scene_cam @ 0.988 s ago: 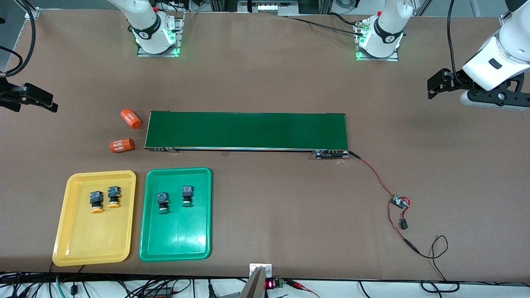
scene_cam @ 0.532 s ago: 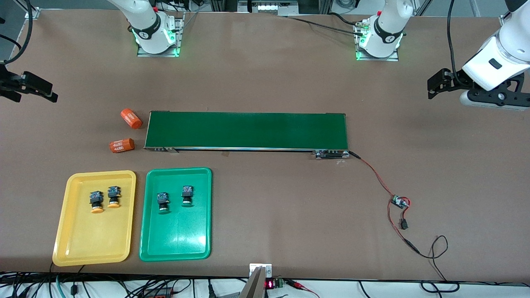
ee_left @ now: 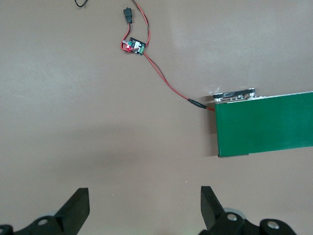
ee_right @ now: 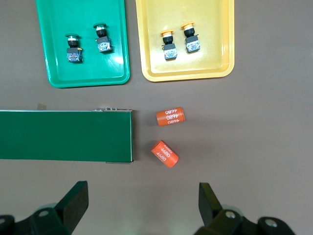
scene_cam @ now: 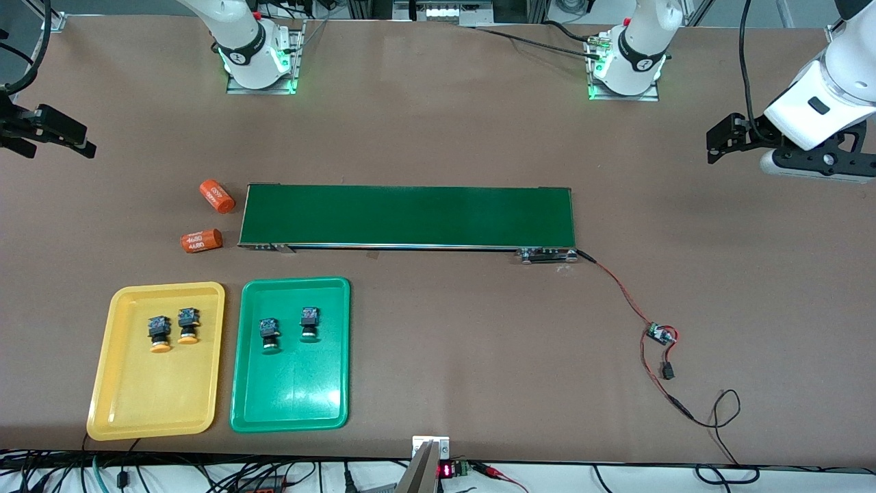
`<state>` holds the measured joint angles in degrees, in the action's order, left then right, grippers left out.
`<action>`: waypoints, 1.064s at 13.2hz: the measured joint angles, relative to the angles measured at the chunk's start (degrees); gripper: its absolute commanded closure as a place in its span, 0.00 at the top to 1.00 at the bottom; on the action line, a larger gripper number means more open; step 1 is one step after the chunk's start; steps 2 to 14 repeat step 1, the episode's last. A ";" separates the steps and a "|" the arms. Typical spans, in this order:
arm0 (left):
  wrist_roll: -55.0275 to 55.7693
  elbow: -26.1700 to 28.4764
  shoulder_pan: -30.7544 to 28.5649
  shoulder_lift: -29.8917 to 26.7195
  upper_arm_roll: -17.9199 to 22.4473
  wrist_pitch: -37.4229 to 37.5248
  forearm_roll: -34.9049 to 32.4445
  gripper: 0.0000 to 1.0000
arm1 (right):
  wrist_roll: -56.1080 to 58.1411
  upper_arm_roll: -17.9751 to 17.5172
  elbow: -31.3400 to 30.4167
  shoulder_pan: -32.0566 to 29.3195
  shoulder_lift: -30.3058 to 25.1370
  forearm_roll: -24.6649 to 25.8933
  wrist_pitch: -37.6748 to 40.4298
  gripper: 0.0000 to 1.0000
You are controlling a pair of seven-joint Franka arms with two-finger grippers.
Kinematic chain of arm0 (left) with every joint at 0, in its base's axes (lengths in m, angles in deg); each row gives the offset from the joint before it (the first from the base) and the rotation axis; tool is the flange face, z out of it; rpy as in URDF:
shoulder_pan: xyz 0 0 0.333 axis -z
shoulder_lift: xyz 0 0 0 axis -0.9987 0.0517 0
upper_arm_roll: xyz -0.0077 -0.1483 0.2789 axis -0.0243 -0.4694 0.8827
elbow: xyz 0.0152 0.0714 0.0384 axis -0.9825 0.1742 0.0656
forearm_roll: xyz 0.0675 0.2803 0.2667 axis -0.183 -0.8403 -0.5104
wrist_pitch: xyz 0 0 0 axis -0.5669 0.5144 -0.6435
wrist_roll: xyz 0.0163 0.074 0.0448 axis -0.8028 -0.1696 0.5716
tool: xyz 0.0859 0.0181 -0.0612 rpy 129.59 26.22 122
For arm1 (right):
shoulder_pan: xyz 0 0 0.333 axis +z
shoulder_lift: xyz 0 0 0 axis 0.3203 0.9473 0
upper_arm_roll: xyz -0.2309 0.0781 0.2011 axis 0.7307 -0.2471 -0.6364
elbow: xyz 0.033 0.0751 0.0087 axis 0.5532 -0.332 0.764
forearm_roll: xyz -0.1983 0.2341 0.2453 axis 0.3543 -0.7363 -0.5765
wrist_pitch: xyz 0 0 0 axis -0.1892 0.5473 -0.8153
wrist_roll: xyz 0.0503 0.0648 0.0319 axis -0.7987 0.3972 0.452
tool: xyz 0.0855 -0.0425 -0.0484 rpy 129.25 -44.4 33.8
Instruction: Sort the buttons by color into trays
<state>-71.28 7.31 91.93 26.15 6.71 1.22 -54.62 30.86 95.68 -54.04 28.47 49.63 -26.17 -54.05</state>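
- Since both yellow-capped buttons (scene_cam: 170,331) sit in the yellow tray (scene_cam: 130,397) and both green-capped buttons (scene_cam: 289,328) sit in the green tray (scene_cam: 294,404), I'd call the sorting pretty much done. No loose button shows anywhere on the table, so nothing looks left to move.
- Each pair lies side by side in the half of its tray closer to the conveyor belt (scene_cam: 407,216), and the two trays sit right next to each other at the right arm's end of the table, nearer the front camera than the belt.
- Relative to the fingers: the right gripper (ee_right: 142,203) hangs up in the air with its fingers wide apart and nothing between them. In its wrist view the buttons are well clear of the fingertips, with the belt's end and two orange cylinders (ee_right: 167,134) lying between fingers and trays.
- Left gripper (ee_left: 144,205) is also spread open and empty, over bare table past the belt's other end. No buttons anywhere near its fingers, just a small circuit board (ee_left: 134,46) with red wire running to the belt.
- Both arms look parked out at the table's ends, waiting.
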 measured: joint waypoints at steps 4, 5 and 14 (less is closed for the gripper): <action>0.00 0.00 0.00 0.00 0.00 0.08 0.00 1.00 | 0.00 0.00 0.00 0.00 0.00 0.00 0.00 1.00; 0.00 0.00 0.00 0.00 0.00 0.08 0.00 1.00 | 0.00 0.00 0.00 0.00 0.00 0.00 0.00 1.00; 0.00 0.00 0.00 0.00 0.00 0.08 0.00 1.00 | 0.00 0.00 0.00 0.00 0.00 0.00 0.00 1.00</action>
